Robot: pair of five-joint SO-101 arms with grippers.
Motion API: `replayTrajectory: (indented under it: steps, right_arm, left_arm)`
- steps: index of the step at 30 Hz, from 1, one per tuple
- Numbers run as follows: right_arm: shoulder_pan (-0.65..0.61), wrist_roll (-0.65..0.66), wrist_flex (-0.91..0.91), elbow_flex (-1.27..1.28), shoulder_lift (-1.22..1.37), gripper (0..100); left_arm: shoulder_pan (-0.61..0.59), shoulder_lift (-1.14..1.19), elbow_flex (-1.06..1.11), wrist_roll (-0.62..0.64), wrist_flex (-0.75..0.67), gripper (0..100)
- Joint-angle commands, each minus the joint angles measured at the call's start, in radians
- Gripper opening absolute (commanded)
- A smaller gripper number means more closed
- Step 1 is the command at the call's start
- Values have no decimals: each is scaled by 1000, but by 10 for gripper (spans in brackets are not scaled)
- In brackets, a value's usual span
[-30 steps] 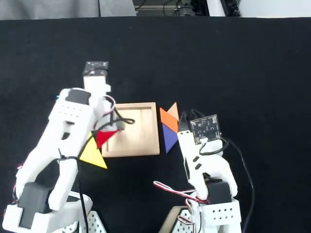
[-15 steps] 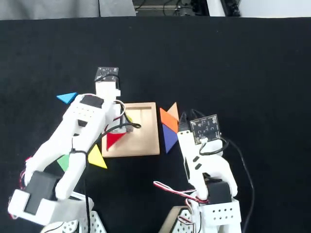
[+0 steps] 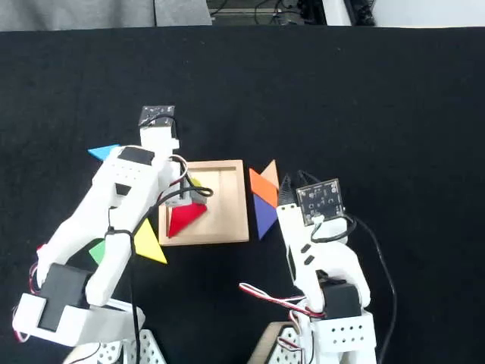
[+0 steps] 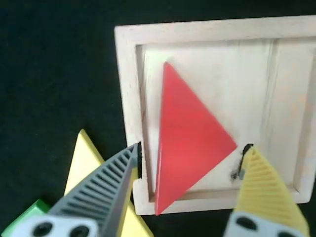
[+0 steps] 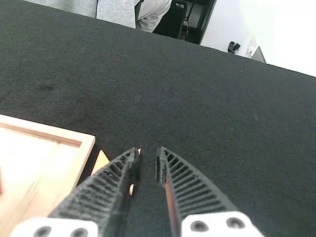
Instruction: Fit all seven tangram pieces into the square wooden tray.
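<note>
From above, my left gripper (image 3: 189, 199) sits over the near-left part of the wooden tray (image 3: 227, 227). A second ago the red triangle (image 3: 182, 218) hung across the tray's left rim. Now it lies inside, in the near-left corner, and my arm has swung in over it. The yellow triangle (image 3: 148, 243), green piece (image 3: 97, 250) and light blue triangle (image 3: 104, 152) wait on the cloth to the left. The orange piece (image 3: 263, 186) and blue piece (image 3: 263, 214) lie just beside the right rim. None of those has moved.

Through my left wrist camera, my left gripper (image 4: 191, 148) has its jaws apart on either side of the red triangle (image 4: 185, 143), with a gap on the grey finger's side, so I judge the piece let go. Its long edge runs along the tray (image 4: 207, 32) wall. One sharp corner seems to ride on the rim, so it may need a nudge to lie flat. The yellow triangle (image 4: 81, 158) is just outside.

Through my right wrist camera, my right gripper (image 5: 146, 160) hangs with its jaws all but together and nothing between them, above the orange piece (image 5: 101, 159) and beside the tray (image 5: 44, 136). One piece is in; six remain.
</note>
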Motion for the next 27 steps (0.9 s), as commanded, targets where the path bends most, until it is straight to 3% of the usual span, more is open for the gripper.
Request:
replayTrajectory:
  steps: [1,6,19,27]
  right_arm:
    - [-18,6,6,-1,-42,78]
    - [-12,6,6,-1,-44,78]
    - [-11,6,6,-1,-47,78]
    - [-12,6,6,-1,-47,78]
  left_arm:
    - [99,-9,-70,-8,-5,322]
    - [226,0,-59,-104,31,320]
    - [251,14,-31,-144,44,320]
    - [243,175,-91,-141,44,320]
